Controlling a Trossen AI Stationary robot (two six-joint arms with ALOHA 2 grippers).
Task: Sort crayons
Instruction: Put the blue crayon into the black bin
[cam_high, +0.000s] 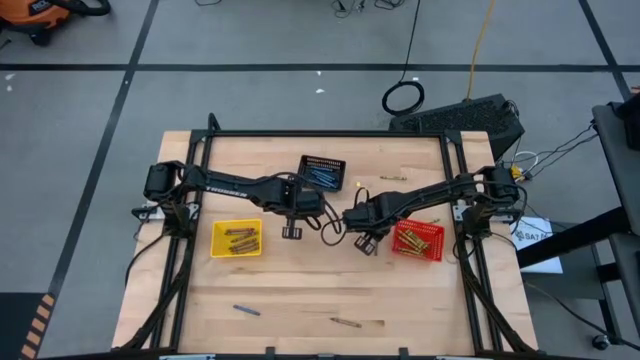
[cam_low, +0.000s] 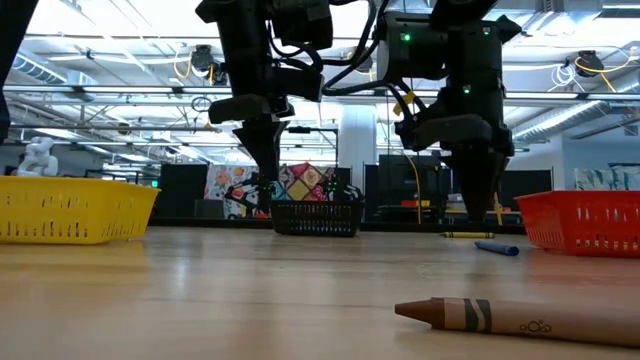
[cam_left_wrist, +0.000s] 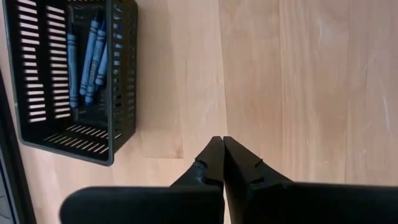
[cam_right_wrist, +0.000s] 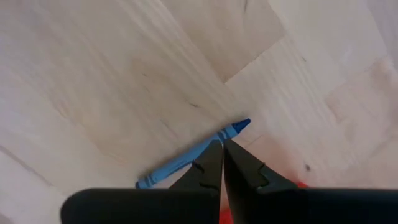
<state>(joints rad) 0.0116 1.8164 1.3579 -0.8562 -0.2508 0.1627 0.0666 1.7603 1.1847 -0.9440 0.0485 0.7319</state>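
Our right gripper (cam_right_wrist: 222, 142) hovers shut above a blue crayon (cam_right_wrist: 186, 157) lying on the wooden table (cam_right_wrist: 112, 74) beside the red basket (cam_high: 418, 240). Our left gripper (cam_left_wrist: 222, 140) hovers shut near the black basket (cam_left_wrist: 62, 74).

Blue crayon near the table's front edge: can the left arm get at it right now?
Probably yes. The blue crayon lies alone, just past the yellow basket, with nothing on or against it. The left gripper is shut and empty, so it must open first.

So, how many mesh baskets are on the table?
3: a yellow basket on the left, a black basket at the far middle, a red basket on the right.
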